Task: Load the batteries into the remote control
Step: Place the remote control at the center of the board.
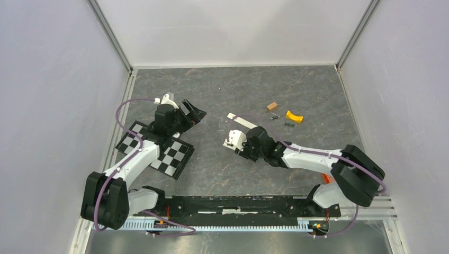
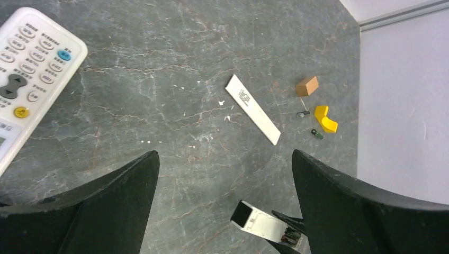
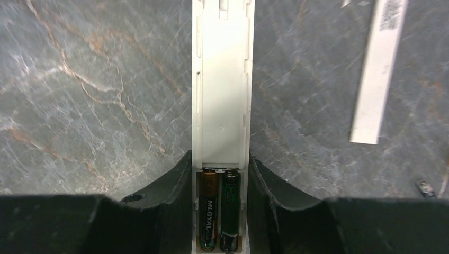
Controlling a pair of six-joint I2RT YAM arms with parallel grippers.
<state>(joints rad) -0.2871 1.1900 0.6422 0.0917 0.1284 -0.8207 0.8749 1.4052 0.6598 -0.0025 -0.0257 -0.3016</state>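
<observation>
My right gripper [image 1: 241, 144] [image 3: 219, 161] is shut on the sides of the remote control [image 3: 222, 95], which is held back side up; it also shows in the top view [image 1: 233, 139] and the left wrist view [image 2: 263, 222]. Its open battery recess holds two batteries side by side, a brown-black one [image 3: 208, 211] and a green-black one [image 3: 230, 211]. Two loose batteries [image 1: 274, 118] [image 1: 289, 125] lie on the table at the far right and also show in the left wrist view [image 2: 303, 114] [image 2: 317, 134]. My left gripper [image 1: 193, 114] [image 2: 225, 159] is open and empty, left of the remote.
A long narrow white bar [image 1: 241, 120] [image 2: 252, 108] [image 3: 377, 74] lies just beyond the held remote. A brown block [image 1: 272, 106] and a yellow curved piece [image 1: 294, 116] sit by the loose batteries. A checkerboard [image 1: 159, 151] lies at the left. A larger white buttoned remote [image 2: 32, 69] lies face up.
</observation>
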